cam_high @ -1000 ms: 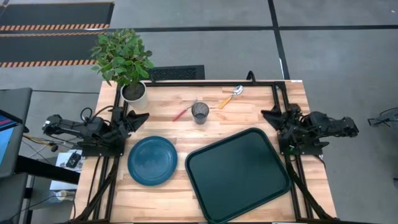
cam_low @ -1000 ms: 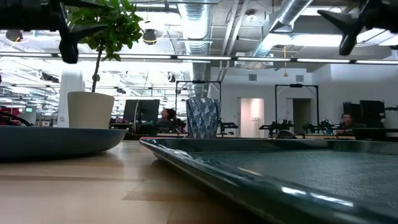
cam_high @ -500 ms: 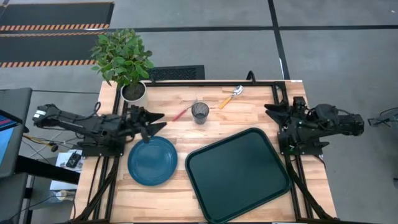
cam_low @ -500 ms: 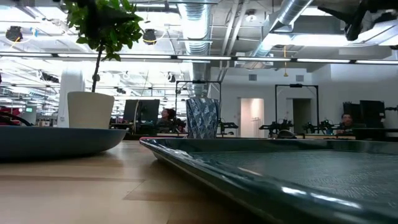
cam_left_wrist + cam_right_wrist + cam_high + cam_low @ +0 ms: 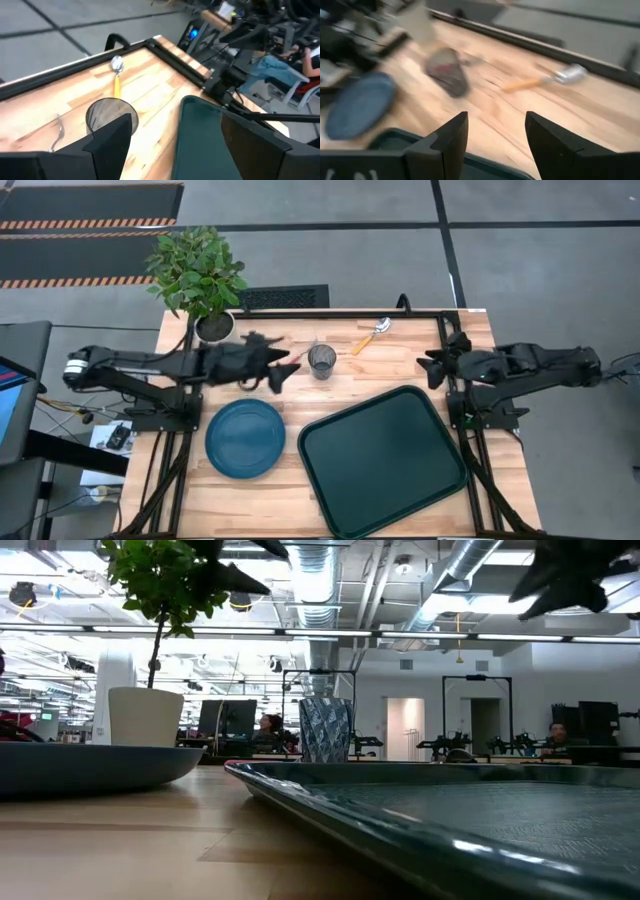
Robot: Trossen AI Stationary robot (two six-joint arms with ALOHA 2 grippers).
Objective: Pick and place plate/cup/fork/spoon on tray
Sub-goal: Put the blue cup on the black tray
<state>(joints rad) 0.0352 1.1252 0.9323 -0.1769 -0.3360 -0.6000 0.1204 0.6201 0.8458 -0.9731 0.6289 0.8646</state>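
Observation:
The teal plate (image 5: 245, 438) lies flat on the table's near left. The green tray (image 5: 382, 460) lies to its right. The see-through cup (image 5: 321, 361) stands upright at the far middle. The orange-handled spoon (image 5: 370, 337) lies to the cup's right. The fork's silver head (image 5: 59, 132) shows left of the cup; my left arm covers part of its handle in the high view. My left gripper (image 5: 285, 370) is open and empty in the air just left of the cup (image 5: 107, 115). My right gripper (image 5: 430, 367) is open and empty above the table's right side, beyond the tray's far right corner.
A white pot with a green plant (image 5: 213, 328) stands at the table's far left corner. Black frame rails (image 5: 340, 311) run along the far edge and both sides. Bare wood shows between the plate and the tray and around the spoon (image 5: 540, 80).
My left gripper has reached out from the table's left edge toward the right, past the plate, to just beside the cup. My right gripper has gone down a little. The plate, cup, fork, spoon and tray have stayed where they were.

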